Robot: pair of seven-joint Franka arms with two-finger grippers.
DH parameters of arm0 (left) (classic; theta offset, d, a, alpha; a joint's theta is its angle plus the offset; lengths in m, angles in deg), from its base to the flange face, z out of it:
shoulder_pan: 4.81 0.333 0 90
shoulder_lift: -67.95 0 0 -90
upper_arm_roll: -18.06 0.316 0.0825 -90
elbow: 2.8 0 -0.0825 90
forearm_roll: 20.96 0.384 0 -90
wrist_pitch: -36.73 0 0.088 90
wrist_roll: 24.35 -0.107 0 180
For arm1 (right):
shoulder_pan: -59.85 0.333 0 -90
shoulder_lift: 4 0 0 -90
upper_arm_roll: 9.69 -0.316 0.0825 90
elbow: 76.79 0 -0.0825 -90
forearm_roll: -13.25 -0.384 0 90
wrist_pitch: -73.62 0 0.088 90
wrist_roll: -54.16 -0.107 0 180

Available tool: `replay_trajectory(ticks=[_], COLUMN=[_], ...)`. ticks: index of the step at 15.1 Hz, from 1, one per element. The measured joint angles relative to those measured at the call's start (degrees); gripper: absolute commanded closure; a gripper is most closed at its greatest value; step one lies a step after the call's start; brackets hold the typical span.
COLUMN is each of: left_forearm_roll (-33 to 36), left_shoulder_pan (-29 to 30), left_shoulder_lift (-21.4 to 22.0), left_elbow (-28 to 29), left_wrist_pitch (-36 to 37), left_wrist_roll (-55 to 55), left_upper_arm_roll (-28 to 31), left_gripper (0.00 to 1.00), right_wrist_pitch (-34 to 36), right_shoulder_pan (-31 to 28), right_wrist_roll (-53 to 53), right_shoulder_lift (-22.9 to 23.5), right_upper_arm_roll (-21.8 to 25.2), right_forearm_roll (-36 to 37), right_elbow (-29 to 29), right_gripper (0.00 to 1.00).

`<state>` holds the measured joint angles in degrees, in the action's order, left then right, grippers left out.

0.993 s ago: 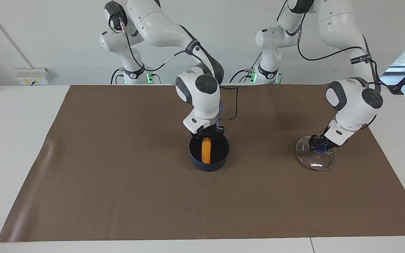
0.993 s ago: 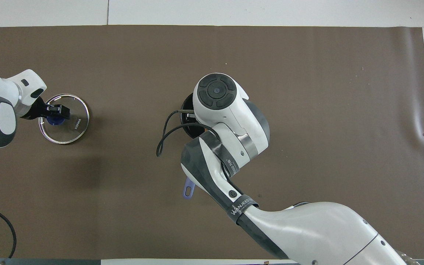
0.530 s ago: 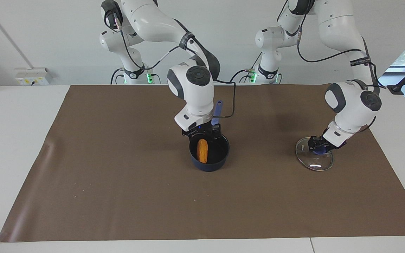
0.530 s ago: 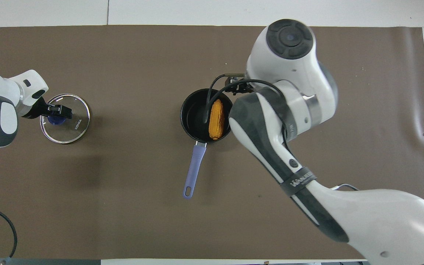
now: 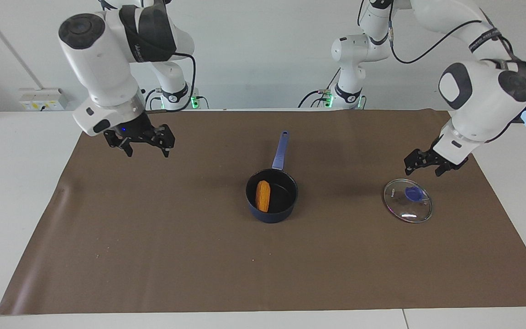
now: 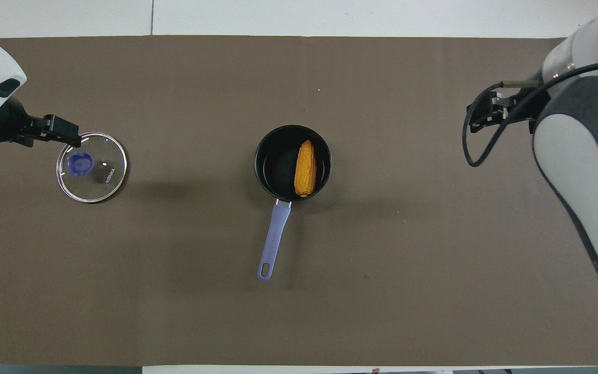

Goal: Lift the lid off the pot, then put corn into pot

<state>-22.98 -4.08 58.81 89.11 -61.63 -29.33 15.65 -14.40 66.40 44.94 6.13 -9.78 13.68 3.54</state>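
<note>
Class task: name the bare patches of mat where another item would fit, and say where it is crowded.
Bare mat lies between the pot holding the corn and the lid, and between the pot and the mat's edge farthest from the robots. Nowhere is crowded.

Corn [image 5: 262,196] lies inside the pot [image 5: 271,196] at mid-mat [image 5: 153,256], handle toward the robots' edge. The lid [image 5: 408,200] rests flat toward the left arm's end. Left gripper [image 5: 423,164] and right gripper [image 5: 146,144] hang raised, fingers spread, empty.
</note>
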Motion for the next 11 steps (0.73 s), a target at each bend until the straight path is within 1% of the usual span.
replay_trajectory(ticks=[1,3,4,6,8,11], left_forearm_roll=[0.02,0.03,0.04,0.04,0.04,0.04], left_shoulder_pan=[-0.43,-0.59,-0.59,-0.65,-1.19,-1.86], left_shoulder_lift=[1.79,5.31,6.86,9.3,10.63,10.68], left_elbow=[-1.03,-0.65,0.17,2.85,5.38,5.35], left_wrist_pitch=[2.81,7.12,8.89,9.99,9.8,9.03], left_wrist_roll=[0.63,1.25,1.71,2.89,4.19,5.0], left_upper_arm_roll=[-0.01,-0.04,0.0,0.0,-0.01,0.02], left_gripper=[0.0,0.0,0.0,0.0,0.0,0.0], right_wrist_pitch=[1.37,2.62,2.62,2.44,2.32,0.13], right_shoulder_pan=[-0.95,-2.85,-4.48,-7.55,-8.18,-5.89], right_wrist_roll=[1.1,4.77,8.32,13.9,15.58,14.83], right_shoulder_lift=[-1.65,-4.33,-5.15,-5.56,-5.93,-8.89], right_upper_arm_roll=[0.12,0.99,1.44,2.05,2.48,2.34], right_forearm_roll=[0.13,0.8,0.84,0.8,0.69,0.71], right_elbow=[0.93,4.07,5.8,7.7,8.52,11.48], right_gripper=[0.0,0.0,0.0,0.0,0.0,0.0])
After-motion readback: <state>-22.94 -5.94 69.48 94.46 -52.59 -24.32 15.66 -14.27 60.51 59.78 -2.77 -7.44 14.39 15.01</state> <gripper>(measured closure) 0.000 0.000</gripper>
